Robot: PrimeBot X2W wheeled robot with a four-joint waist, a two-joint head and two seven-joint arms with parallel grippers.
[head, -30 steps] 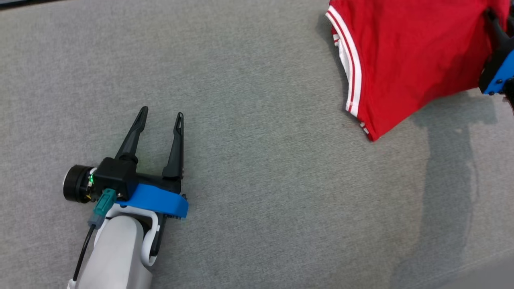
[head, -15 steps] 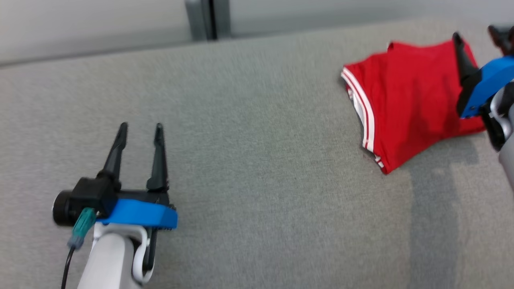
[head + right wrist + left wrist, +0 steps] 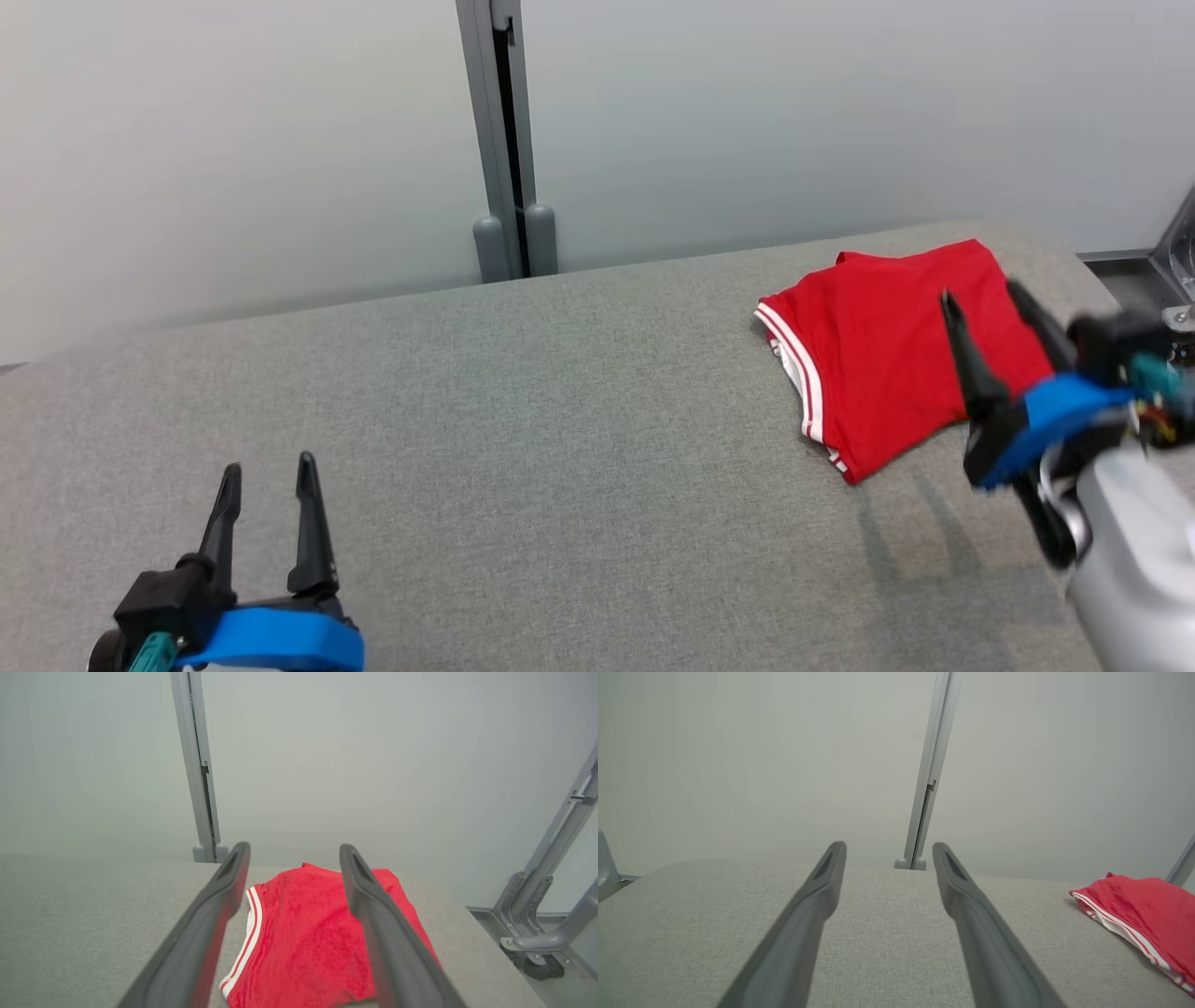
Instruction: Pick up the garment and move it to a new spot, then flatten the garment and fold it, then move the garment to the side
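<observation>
My left gripper [image 3: 268, 464] has its jaws spread with nothing between them. Through its wrist camera I see bare covered top between the two dark, tapering fingers [image 3: 815, 905]. In the head view it sits at 7 o'clock, pointing to 12.

My right gripper [image 3: 980, 291] is likewise spread wide and holds nothing. It sits at 3 o'clock, blurred and aimed toward 11, its tips overlapping the garment [image 3: 878, 373] in the picture. From the right wrist, the garment lies under and ahead of the gripper, red showing in the gap. Whether the tips touch it I cannot tell.

The garment is at 2 o'clock in the head view, near the far right corner of the table [image 3: 560, 420] and well apart from the left gripper. It is red cloth, folded into a rough, flat trapezoid. White stripes run along its 9 o'clock edge and a little white shows beneath.

The table is covered in grey woven fabric, matte and finely flecked, with a soft rounded far edge.

Behind it stands a plain, smooth, pale wall [image 3: 233, 140]. It is split at 12 o'clock by a grey metal post [image 3: 504, 140] with two rounded feet. At 3 o'clock in the right wrist view, grey metal struts [image 3: 551, 877] slant up from a bracket on the floor.
</observation>
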